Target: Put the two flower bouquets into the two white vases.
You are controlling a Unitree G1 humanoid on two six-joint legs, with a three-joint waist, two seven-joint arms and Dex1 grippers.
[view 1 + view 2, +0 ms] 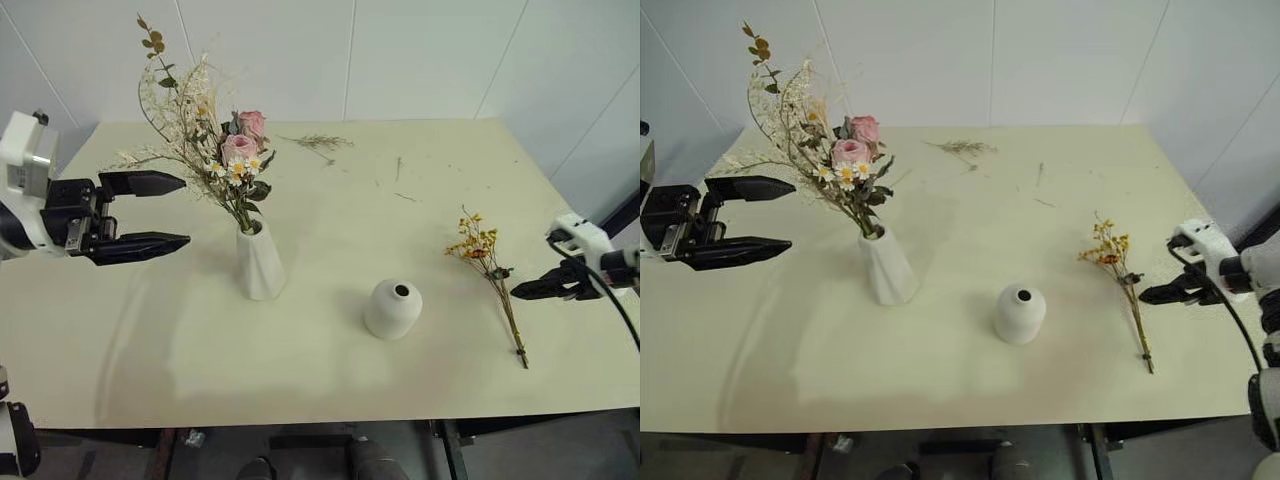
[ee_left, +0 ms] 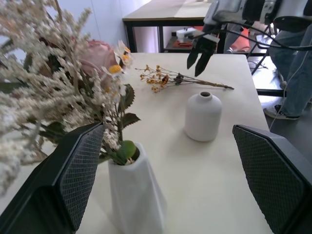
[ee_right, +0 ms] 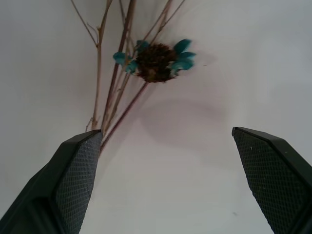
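Observation:
The bushy bouquet (image 1: 215, 150) of pink roses, daisies and pale grasses stands upright in the tall twisted white vase (image 1: 260, 262). Left of it, my left gripper (image 1: 186, 211) hangs open and empty, level with the flowers and clear of them. The squat white vase (image 1: 393, 308) stands empty at the table's middle. To its right the slim yellow bouquet (image 1: 490, 270) lies flat on the table. My right gripper (image 1: 525, 291) points down at its stems from the right. In the right wrist view its fingers (image 3: 78, 170) are spread wide above the brown stems (image 3: 114, 97), holding nothing.
A loose dried sprig (image 1: 320, 143) and twig bits (image 1: 400, 170) lie at the back of the cream table (image 1: 150, 340). A white wall stands behind. In the left wrist view another table (image 2: 161, 9) and a person's legs (image 2: 295, 73) show beyond the far side.

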